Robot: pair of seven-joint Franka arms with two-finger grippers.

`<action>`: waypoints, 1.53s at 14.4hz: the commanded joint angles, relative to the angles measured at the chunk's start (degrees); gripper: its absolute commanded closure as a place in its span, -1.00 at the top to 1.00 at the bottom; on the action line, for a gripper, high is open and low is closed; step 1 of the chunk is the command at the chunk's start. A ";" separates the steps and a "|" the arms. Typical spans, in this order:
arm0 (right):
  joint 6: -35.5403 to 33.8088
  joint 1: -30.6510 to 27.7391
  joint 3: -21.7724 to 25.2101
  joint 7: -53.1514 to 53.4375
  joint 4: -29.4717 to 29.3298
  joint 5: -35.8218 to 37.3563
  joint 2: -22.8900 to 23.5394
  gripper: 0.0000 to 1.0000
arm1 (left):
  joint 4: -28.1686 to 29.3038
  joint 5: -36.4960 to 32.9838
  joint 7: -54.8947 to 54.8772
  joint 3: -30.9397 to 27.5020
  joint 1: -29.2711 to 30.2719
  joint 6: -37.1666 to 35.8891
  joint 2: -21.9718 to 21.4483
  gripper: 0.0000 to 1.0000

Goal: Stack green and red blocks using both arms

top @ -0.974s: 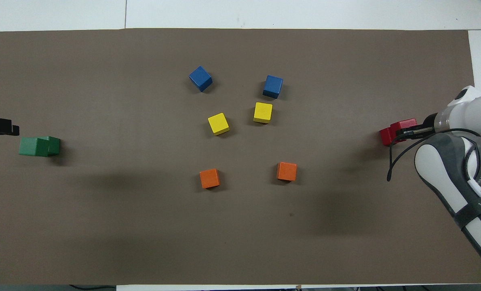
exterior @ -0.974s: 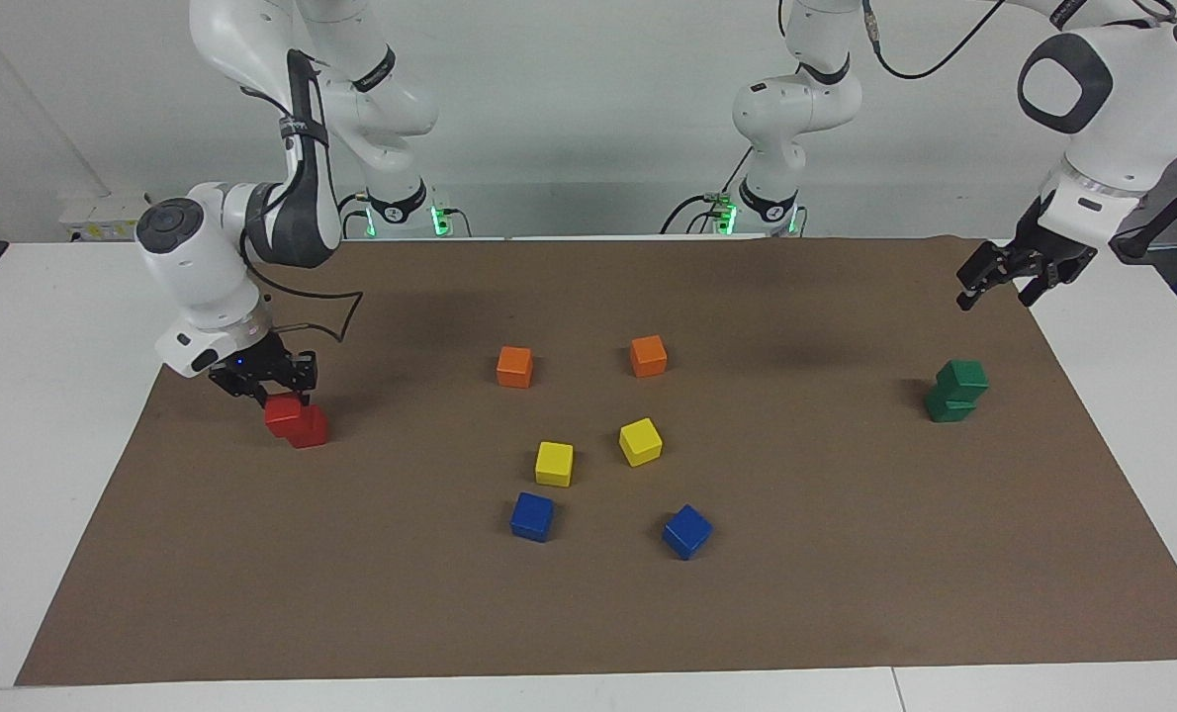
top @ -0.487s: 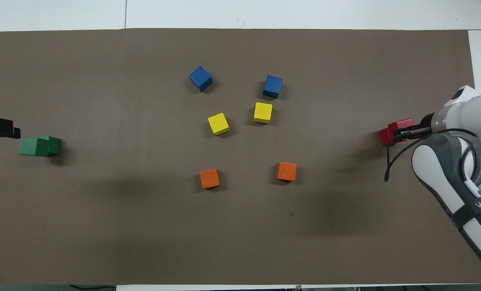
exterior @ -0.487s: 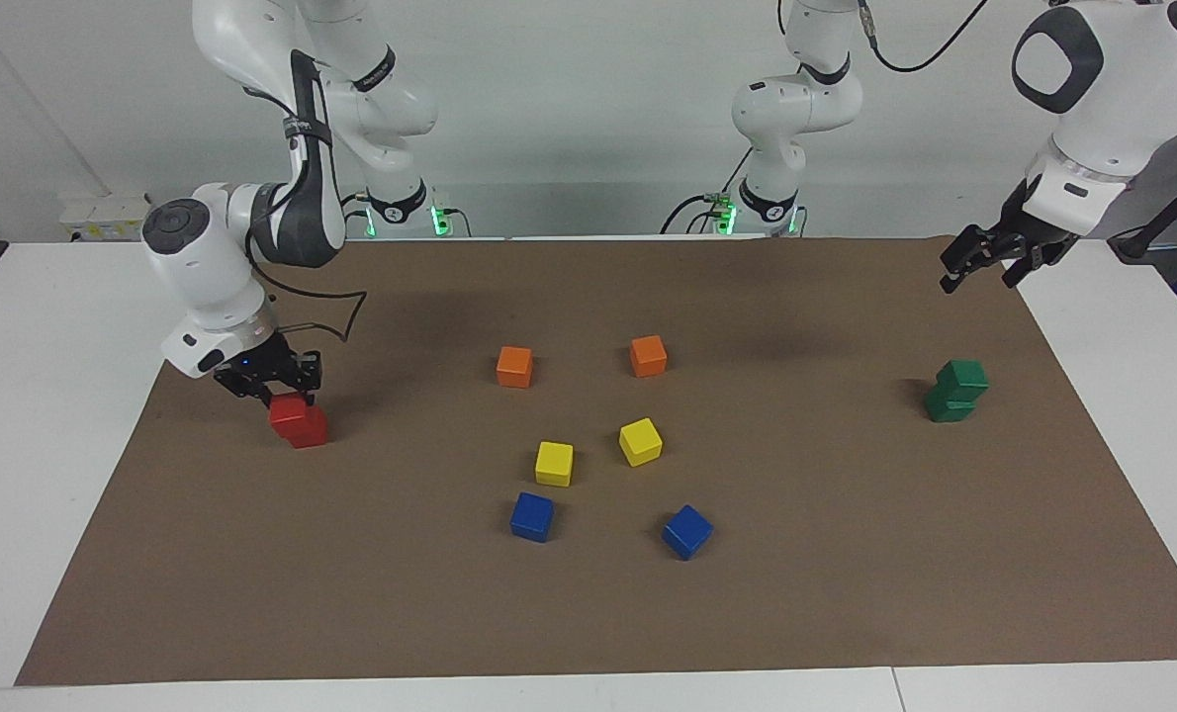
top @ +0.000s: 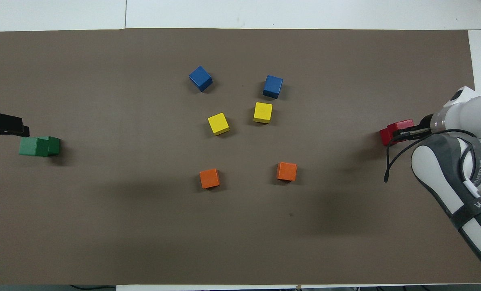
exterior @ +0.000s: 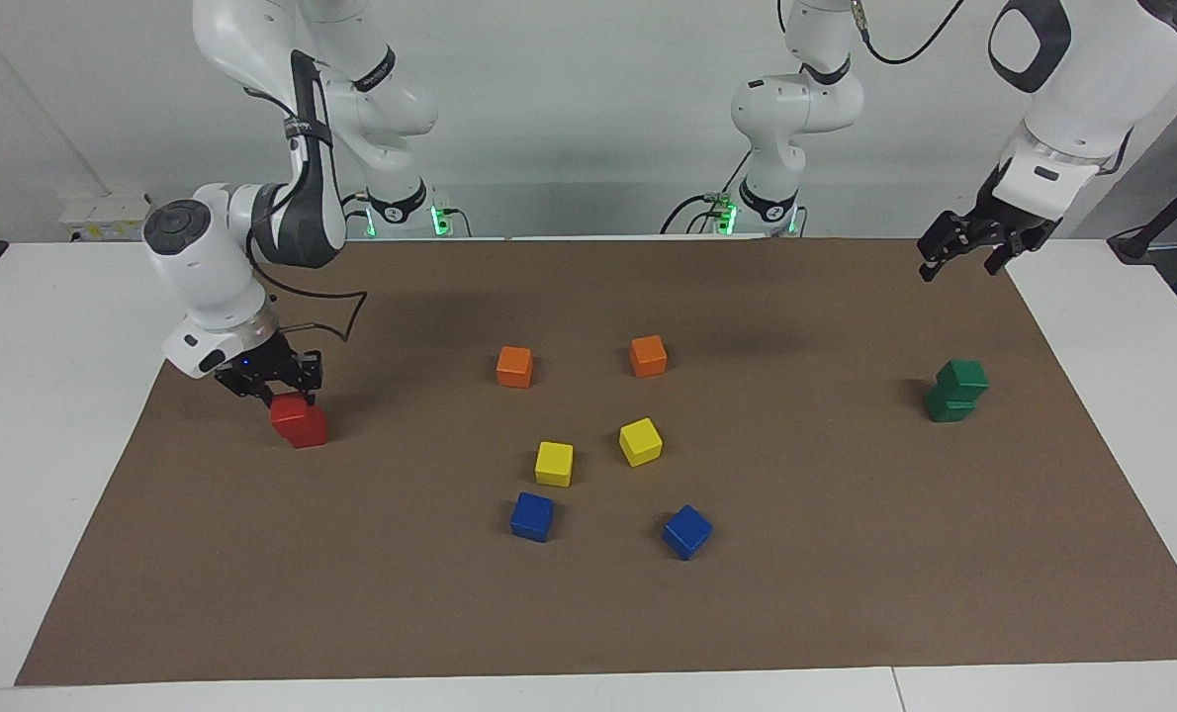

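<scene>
Red blocks first: in the facing view the right gripper (exterior: 274, 388) is down at the right arm's end of the brown mat (exterior: 588, 613), clamped shut on the upper red block (exterior: 292, 408), which sits on the lower red block (exterior: 304, 431) so closely lined up that the two read almost as one cube. Can't tell if the top one is fully resting or just touching. Green blocks (exterior: 956, 391) are stacked at the left arm's end of the mat, the top one twisted a bit off the bottom one. The left gripper (exterior: 962, 255) hangs in the air over the middle of the mat's short edge at that end, fingers spread open and holding nothing, well clear of the green stack. In the middle of the mat sit two orange cubes (exterior: 514, 366), two yellow cubes (exterior: 554, 463) and two blue cubes (exterior: 532, 516), all apart from each other, orange nearest the robots and blue farthest. Overhead view: the right gripper (top: 404, 134) covers part of the red blocks (top: 388, 133) near the mat's short edge. The green blocks (top: 38, 146) sit near the other short edge, and the left gripper (top: 4, 123) pokes in at the picture's border just beside them, raised.
</scene>
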State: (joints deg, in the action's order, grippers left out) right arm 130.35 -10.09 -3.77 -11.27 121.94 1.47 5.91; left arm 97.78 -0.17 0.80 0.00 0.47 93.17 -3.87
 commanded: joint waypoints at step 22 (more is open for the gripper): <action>1.66 -0.11 -0.36 0.54 2.69 -0.24 -1.07 -0.91 | -1.10 -0.01 0.61 -0.61 -0.47 2.63 -0.26 1.00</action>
State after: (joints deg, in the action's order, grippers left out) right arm 130.54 -10.08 -3.82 -11.27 122.19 1.46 5.75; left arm 96.82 -0.39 0.88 -0.27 0.24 95.82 -3.87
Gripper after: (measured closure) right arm 0.441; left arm 0.000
